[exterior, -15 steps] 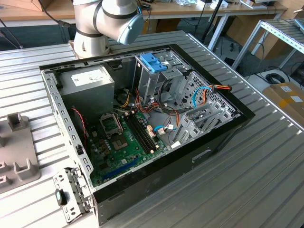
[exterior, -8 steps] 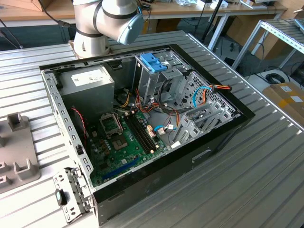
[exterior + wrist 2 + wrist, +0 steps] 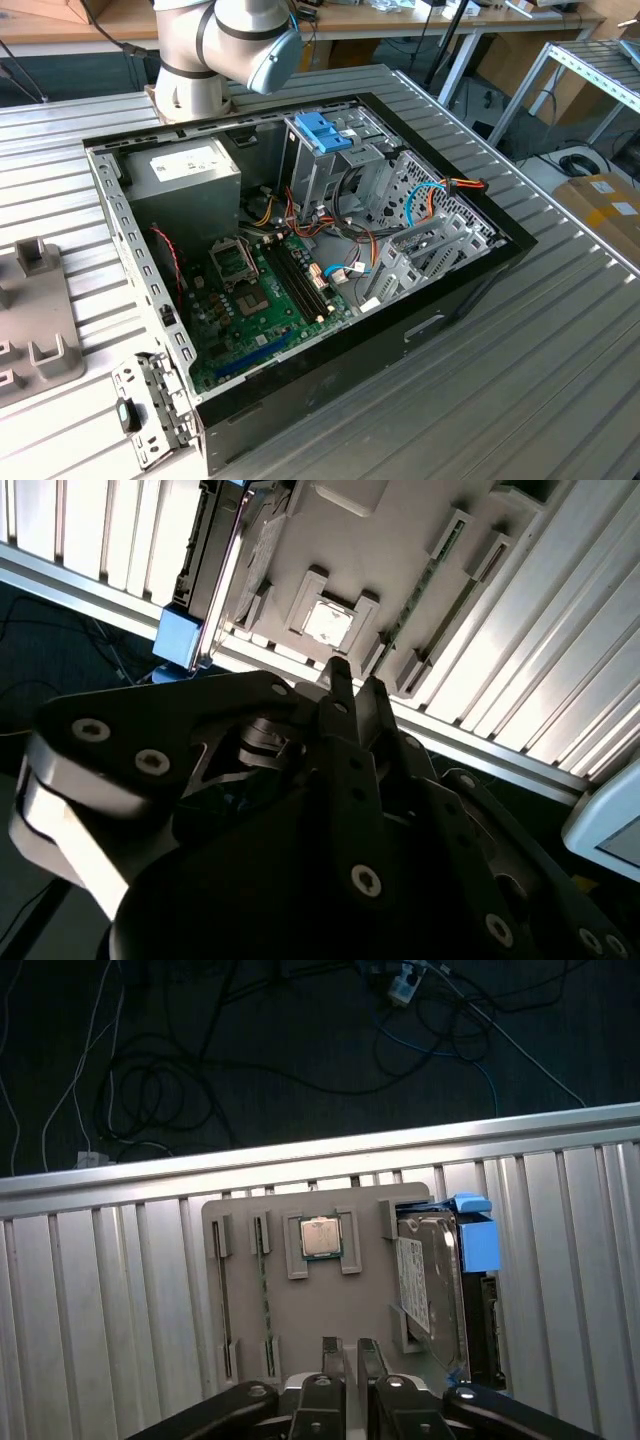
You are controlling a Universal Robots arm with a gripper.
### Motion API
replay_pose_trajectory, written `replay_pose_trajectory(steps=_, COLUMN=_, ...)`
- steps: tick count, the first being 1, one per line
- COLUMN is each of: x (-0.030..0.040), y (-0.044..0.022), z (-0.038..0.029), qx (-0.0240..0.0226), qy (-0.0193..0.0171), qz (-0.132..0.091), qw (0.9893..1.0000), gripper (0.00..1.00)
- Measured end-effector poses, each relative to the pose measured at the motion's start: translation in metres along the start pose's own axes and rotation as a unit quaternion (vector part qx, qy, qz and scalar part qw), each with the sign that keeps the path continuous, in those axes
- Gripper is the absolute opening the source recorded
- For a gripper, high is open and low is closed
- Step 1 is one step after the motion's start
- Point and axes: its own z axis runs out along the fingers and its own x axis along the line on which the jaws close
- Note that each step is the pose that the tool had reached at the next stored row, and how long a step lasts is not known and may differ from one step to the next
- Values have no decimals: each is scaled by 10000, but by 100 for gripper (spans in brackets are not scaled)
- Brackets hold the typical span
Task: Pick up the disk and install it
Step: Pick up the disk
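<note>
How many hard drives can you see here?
1. The disk stands on edge in the grey tray, beside the square chip. The computer's drive cage may hide more.

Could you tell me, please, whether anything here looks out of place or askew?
Nothing stands out. The disk stands on edge in a slot of the grey holder, the chip sits squarely in its pocket, and the computer case lies open on the table.

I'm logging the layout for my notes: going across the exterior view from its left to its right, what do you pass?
Grey holder tray → power supply → blue handle → orange-tipped cable → cardboard box.
</note>
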Motion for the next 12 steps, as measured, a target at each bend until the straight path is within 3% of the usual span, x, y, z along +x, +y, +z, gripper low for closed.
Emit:
replay_pose_trajectory(steps=6, x=0, y=0, z=0, qx=0, qy=0, qz=-4, qw=10000, gripper=48)
replay_pose_trajectory(steps=12, x=0, y=0, z=0, qx=0, qy=1, qz=-7, qw=10000, gripper=48)
